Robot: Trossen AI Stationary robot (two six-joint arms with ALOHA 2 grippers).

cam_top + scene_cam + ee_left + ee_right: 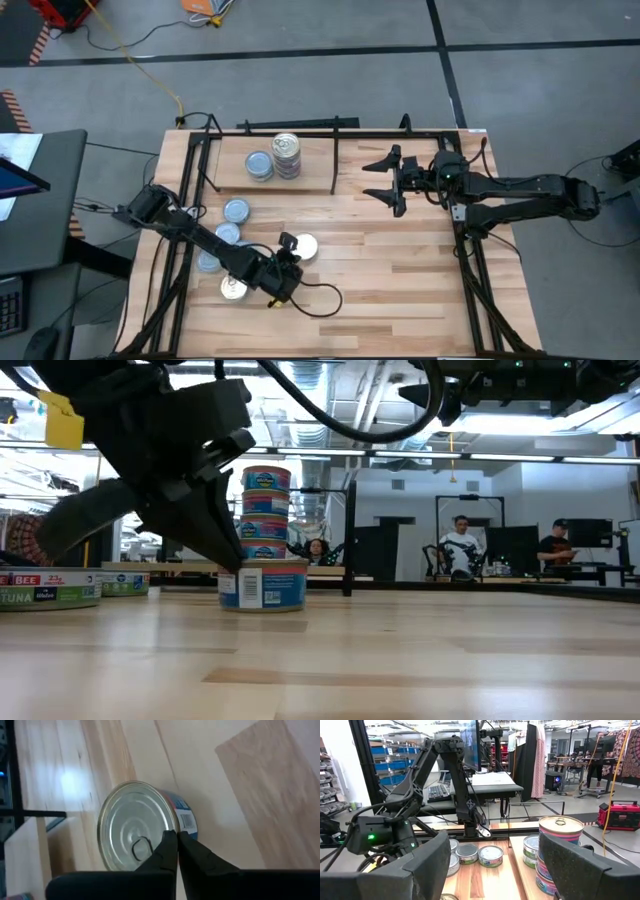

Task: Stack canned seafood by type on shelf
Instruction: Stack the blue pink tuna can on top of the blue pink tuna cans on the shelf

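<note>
Left gripper is parked low at the front-centre of the table, fingers pressed together with nothing between them — tips sit just at the edge of a silver pull-tab tin, touching or nearly so; contact cannot be confirmed. That tin is seen upright on the tabletop, blue label with barcode on its side. Right gripper is held above the tabletop to the right of the shelf, jaws spread wide, nothing held. On the shelf, a tall stack of tins is seen beside a lower blue-grey-topped tin — the two are just beside each other, left of the rod. The remaining loose tins are clustered on the tabletop at the left-front, near the left arm, including one cream-topped tin near the front edge. People are seated in the room beyond the table.
</note>
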